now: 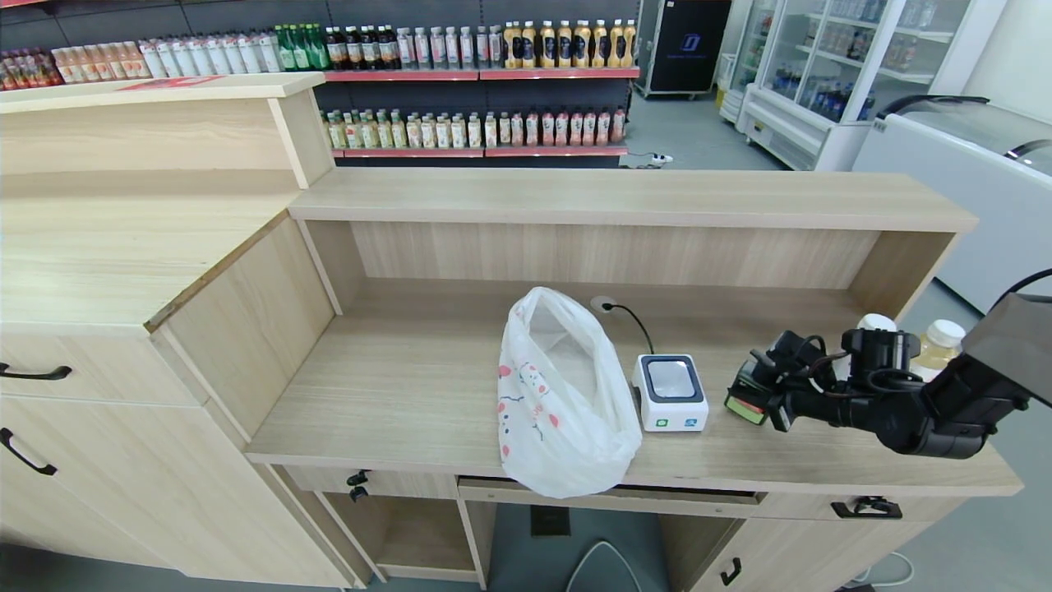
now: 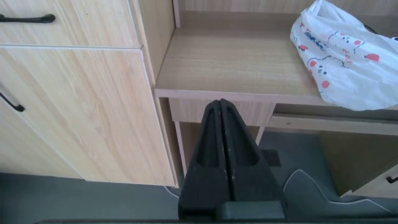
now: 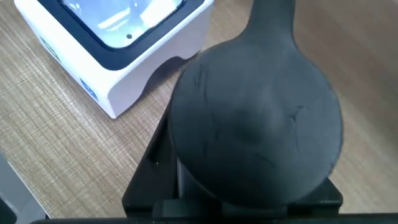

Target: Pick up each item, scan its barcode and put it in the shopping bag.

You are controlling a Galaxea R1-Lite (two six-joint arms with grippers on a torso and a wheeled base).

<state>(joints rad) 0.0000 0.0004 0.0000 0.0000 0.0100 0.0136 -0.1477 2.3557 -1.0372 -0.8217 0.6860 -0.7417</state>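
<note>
Right gripper (image 1: 749, 401) clamped on small item (image 1: 741, 409) beside scanner (image 1: 670, 391) near counter (image 1: 386, 395) front edge; left gripper (image 2: 221, 106) together, below it.

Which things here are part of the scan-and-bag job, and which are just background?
Job:
shopping bag
scanner
dark item held in the right gripper
two capped bottles behind the right arm

Just lying about:
shelf drinks
glass-door fridges
cupboard handles
</note>
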